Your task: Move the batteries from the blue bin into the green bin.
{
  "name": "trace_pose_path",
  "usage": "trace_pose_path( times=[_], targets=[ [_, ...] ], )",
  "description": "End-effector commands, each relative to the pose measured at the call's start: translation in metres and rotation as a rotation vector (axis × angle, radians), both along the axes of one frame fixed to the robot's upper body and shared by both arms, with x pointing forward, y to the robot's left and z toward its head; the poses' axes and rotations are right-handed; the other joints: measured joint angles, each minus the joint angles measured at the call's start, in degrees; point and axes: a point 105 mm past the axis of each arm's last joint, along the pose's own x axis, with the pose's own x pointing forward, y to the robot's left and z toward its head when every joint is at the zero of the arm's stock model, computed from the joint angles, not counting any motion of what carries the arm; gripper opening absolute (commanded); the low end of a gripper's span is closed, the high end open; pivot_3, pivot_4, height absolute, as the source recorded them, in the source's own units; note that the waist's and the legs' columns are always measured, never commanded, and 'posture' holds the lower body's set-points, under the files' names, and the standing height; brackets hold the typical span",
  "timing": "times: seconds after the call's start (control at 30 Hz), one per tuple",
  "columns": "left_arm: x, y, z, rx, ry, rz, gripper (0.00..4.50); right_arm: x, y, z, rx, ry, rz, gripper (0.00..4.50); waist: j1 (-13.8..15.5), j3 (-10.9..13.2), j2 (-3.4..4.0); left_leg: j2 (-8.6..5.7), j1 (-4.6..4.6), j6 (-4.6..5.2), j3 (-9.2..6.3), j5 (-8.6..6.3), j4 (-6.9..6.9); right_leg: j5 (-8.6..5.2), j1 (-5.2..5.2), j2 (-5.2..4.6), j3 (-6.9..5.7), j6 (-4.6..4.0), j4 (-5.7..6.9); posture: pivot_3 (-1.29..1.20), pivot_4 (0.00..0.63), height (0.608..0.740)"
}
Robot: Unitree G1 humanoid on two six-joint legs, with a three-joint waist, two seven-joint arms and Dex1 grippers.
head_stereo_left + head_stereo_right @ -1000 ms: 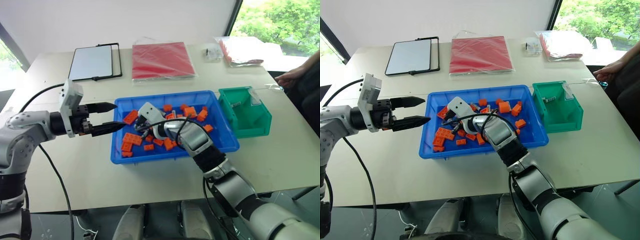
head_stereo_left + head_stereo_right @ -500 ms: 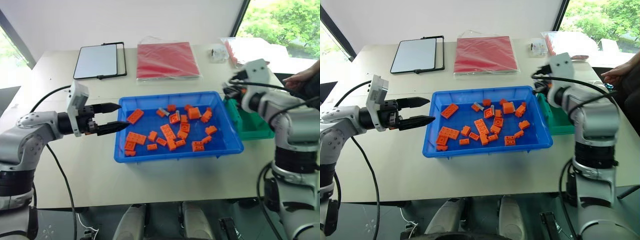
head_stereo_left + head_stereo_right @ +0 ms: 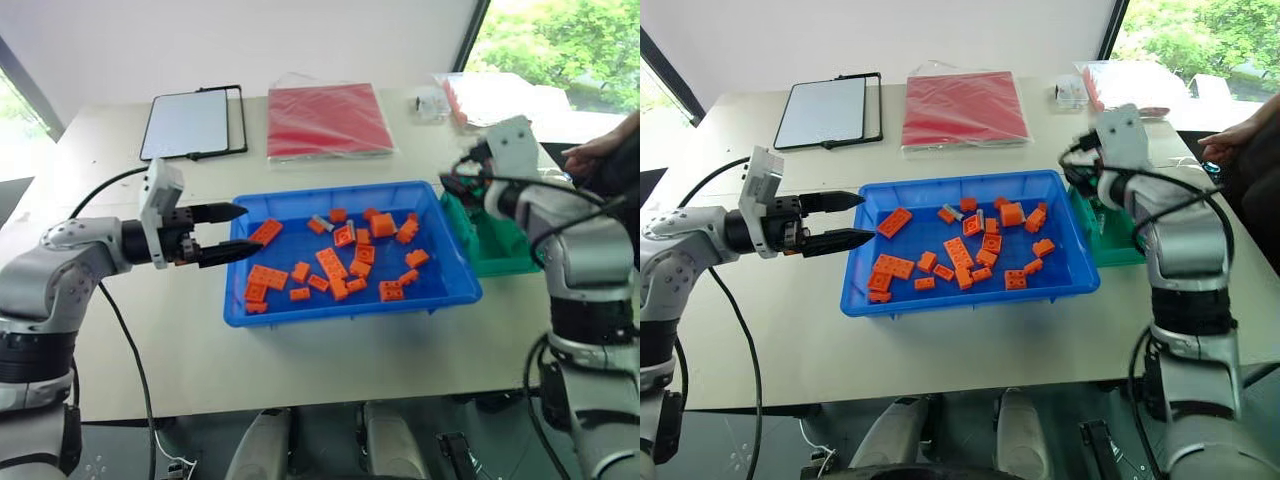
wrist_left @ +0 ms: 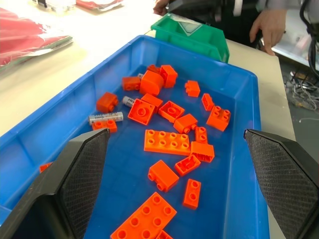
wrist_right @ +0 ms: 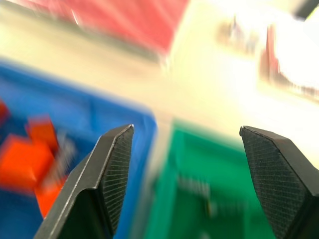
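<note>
Blue plastic forms the wide, shallow blue bin, smooth and rimmed, holding a scatter of studded orange bricks. Among them, far from both claws, lie the batteries: thin, smooth silver-grey cylinders; three can be made out, half tucked against bricks at the bin's back edge.

The left claw hovers level at the blue bin's left rim, its two tapered black fingers apart and empty, the bricks spread just ahead of it. The right claw is raised over the near edge of the green bin, its textured black fingers wide apart with nothing between them. This bin is smaller and deeper, with sloped walls and a clear tab; something small and pale seems to lie inside, too blurred to name.

Risks, as a judgement: the batteries are round and slick, so they could roll or slip out of a pinch. Bricks pressed against them could be caught instead, or nudged so that they bury a battery. A person's hand rests just beyond the right claw, so a wide swing there could strike it.
</note>
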Motion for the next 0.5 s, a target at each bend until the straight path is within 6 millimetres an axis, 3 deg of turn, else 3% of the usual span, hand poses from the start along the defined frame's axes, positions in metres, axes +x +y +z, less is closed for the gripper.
trace_pose_path(
  times=[0.03, 0.17, 0.33, 0.5],
  targets=[
    [-0.005, 0.005, 0.012, 0.009, -0.047, 0.009, 4.50, -0.007, 0.064, -0.004, 0.033, 0.036, 0.223, 3.61, -0.05, -0.03, -0.05, 0.00, 0.00, 0.00, -0.04, 0.00, 0.00, 0.00, 0.02, 0.01, -0.01, 0.00, -0.01, 0.00, 0.150, 0.731],
    [-0.008, 0.004, 0.014, 0.008, -0.054, 0.019, 4.50, -0.008, 0.117, -0.045, 0.078, 0.199, 0.356, 3.61, -0.40, -0.03, -0.05, -0.03, -0.01, 0.00, -0.08, 0.00, 0.01, 0.00, 0.02, 0.00, 0.00, -0.01, 0.01, 0.00, 0.150, 0.731],
    [-0.011, 0.006, 0.016, 0.009, -0.057, 0.033, 4.50, 0.000, 0.131, -0.076, 0.065, 0.289, 0.373, 3.61, 0.29, -0.03, -0.05, -0.12, -0.04, -0.01, -0.11, 0.00, 0.06, 0.01, 0.03, -0.05, 0.00, 0.00, 0.00, 0.00, 0.150, 0.731],
    [-0.013, 0.008, 0.017, 0.008, -0.060, 0.049, 4.50, 0.006, 0.135, -0.093, 0.043, 0.324, 0.381, 3.61, 0.46, -0.03, -0.05, -0.10, -0.03, -0.01, -0.11, 0.00, 0.03, 0.01, 0.00, -0.01, 0.00, 0.00, 0.01, 0.00, 0.150, 0.731]
  ],
)
